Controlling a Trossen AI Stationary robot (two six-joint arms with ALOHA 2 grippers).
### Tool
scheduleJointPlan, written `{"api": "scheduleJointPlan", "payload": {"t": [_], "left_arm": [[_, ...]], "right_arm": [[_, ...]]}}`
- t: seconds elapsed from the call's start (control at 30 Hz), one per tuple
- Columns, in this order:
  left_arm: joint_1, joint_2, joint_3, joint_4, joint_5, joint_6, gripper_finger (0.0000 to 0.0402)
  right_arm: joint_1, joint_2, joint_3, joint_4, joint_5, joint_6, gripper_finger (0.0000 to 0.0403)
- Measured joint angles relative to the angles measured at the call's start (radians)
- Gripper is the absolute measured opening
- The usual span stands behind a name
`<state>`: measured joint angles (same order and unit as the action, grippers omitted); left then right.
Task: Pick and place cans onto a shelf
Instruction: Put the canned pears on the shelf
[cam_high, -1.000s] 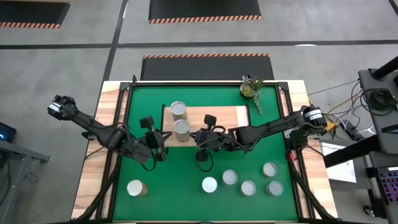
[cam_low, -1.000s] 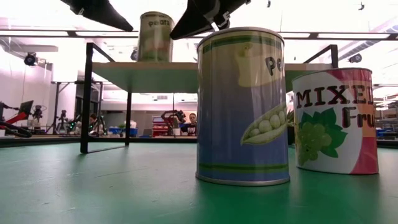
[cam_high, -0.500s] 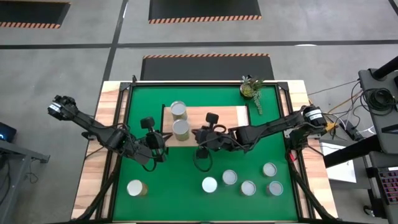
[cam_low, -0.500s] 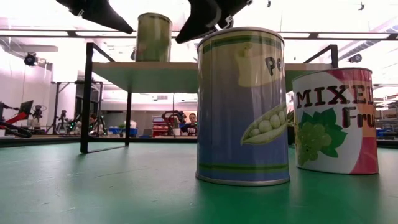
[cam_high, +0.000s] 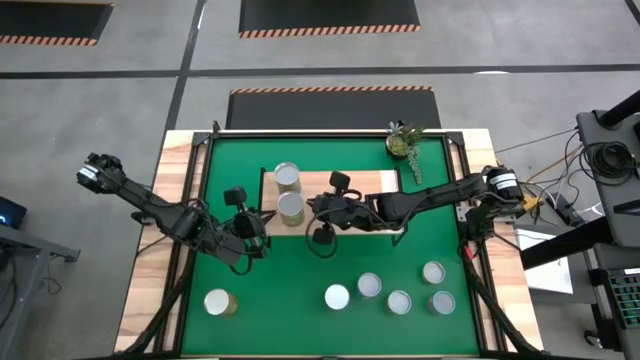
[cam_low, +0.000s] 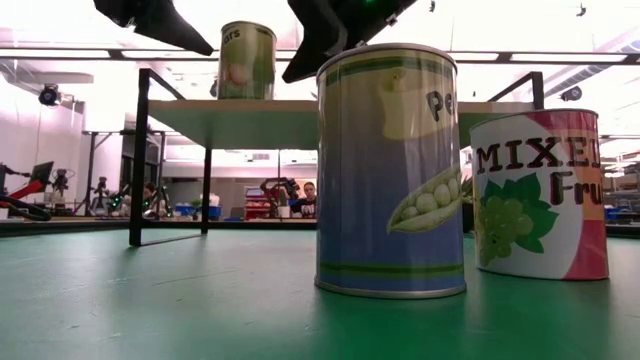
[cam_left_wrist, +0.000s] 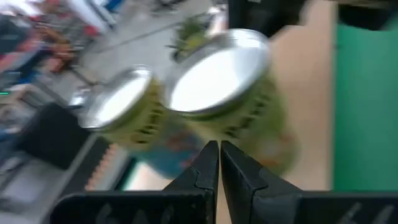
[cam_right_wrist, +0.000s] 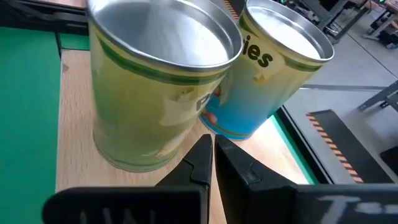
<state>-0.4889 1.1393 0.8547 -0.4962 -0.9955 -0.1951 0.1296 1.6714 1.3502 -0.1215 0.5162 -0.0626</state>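
A: Cans? 
B: Two cans (cam_high: 289, 193) are seen on the shelf (cam_high: 375, 182); six are left on the green mat (cam_high: 300, 280).
A: Hands? 
B: Left hand (cam_high: 262, 226) and right hand (cam_high: 316, 205) are clenched, nothing is held; both are kept beside the shelf cans.

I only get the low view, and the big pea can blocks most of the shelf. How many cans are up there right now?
Observer: Two cans stand on the shelf, one behind the other at its left end.
Operator: Is the right gripper holding one?
Observer: No. The right gripper is shut on nothing, just short of the nearer can.
Operator: And the left?
Observer: The left gripper is also shut and empty, pointing at the same pair from the shelf's left front corner.
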Motion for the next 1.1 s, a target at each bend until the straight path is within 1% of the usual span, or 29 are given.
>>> {"api": "scheduleJointPlan", "payload": {"t": [0.13,0.17,0.3,0.47,0.57,0.7,0.8,0.97,1.1], "left_arm": [[0.002,0.015,0.000,0.000,-0.107,-0.019,0.0000],[0.003,0.022,0.000,0.000,-0.120,-0.021,0.0000],[0.010,0.055,0.000,0.001,-0.121,-0.020,0.0000],[0.012,0.100,0.030,-0.003,-0.110,0.011,0.0000],[0.012,0.120,0.058,-0.021,-0.083,0.023,0.0000],[0.010,0.139,0.103,-0.091,-0.025,-0.029,0.0000],[0.011,0.150,0.129,-0.157,-0.010,-0.075,0.0000],[0.011,0.154,0.135,-0.184,-0.004,-0.098,0.0000],[0.011,0.153,0.135,-0.210,0.047,-0.109,0.0000]], "right_arm": [[0.018,0.000,0.000,0.000,0.000,0.008,0.0009],[0.022,0.000,0.000,0.000,-0.001,0.012,0.0009],[0.035,0.000,0.000,0.017,0.000,0.013,0.0009],[0.034,0.000,-0.001,0.046,0.003,0.007,0.0009],[0.030,0.000,-0.002,0.039,0.015,-0.001,0.0009],[0.023,0.000,-0.002,0.049,0.022,-0.001,0.0009],[0.022,0.000,-0.002,0.051,0.015,0.000,0.0009],[0.021,0.000,-0.002,0.053,0.007,0.003,0.0009],[0.023,0.000,-0.002,0.058,0.000,0.012,0.0009]]}}
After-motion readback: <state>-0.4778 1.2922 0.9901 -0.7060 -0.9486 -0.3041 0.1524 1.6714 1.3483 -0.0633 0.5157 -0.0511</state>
